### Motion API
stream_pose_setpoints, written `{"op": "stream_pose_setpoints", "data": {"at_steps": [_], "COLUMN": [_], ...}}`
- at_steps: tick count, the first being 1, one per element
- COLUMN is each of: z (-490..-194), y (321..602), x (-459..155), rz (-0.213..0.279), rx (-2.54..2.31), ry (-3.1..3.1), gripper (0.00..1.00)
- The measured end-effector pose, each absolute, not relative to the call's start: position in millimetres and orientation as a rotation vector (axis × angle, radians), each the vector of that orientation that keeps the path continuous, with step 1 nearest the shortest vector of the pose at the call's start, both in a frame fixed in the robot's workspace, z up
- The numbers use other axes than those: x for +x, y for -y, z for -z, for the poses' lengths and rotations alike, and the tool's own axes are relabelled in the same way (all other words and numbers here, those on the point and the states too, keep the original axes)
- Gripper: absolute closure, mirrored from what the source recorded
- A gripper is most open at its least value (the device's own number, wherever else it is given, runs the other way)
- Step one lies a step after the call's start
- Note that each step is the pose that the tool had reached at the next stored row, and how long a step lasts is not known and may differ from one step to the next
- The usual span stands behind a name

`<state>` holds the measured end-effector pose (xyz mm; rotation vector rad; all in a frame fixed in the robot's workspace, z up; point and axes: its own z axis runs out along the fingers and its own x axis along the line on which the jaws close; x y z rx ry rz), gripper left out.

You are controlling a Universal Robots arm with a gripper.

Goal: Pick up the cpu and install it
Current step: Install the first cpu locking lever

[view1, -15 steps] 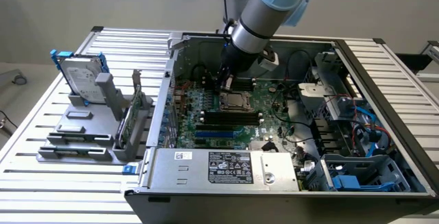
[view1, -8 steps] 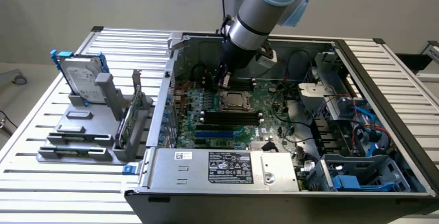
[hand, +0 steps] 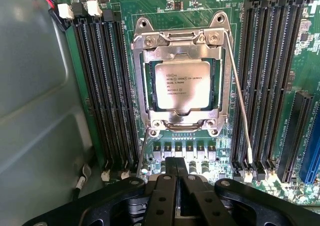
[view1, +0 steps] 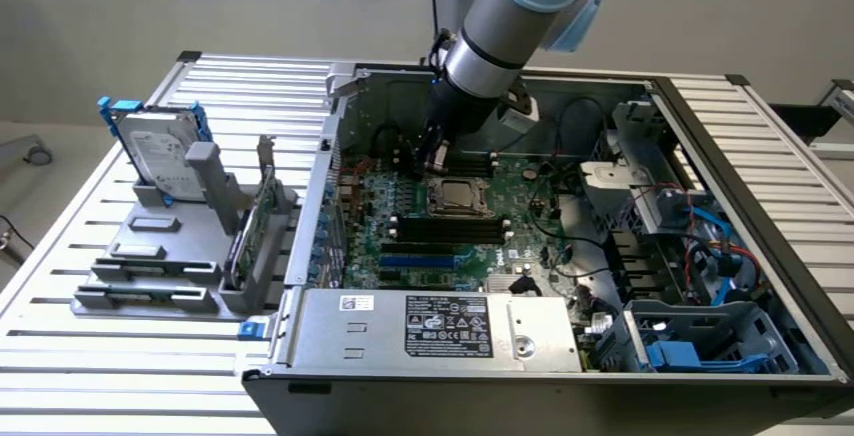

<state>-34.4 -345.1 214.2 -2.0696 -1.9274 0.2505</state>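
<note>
wrist view: cpu (hand: 181,85) lies flat, face up, square within socket (hand: 180,38); end effector (hand: 177,172) closed, empty.

At the back, a plain pale wall (view1: 240,1), bare and evenly lit. Under everything, a wide table (view1: 120,366) of ribbed silver metal slats, reaching out to both sides. Beyond the table edge on the exterior view's left, a pale smooth floor (view1: 34,196) with a dark loop of cable (view1: 36,153) lying on it. Soft, diffuse light all over, only faint shadows.
</note>
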Motion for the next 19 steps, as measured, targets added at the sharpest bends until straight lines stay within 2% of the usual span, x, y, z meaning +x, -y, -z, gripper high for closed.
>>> {"op": "stream_pose_setpoints", "data": {"at_steps": [11, 19], "z": [-214.4, -225.0], "y": [345.1, 345.1], "x": [-39.9, -50.0], "rz": [-0.251, -0.237], "rx": [-2.072, -2.099], "ry": [1.923, 1.884], "gripper": [0.89, 0.89]}}
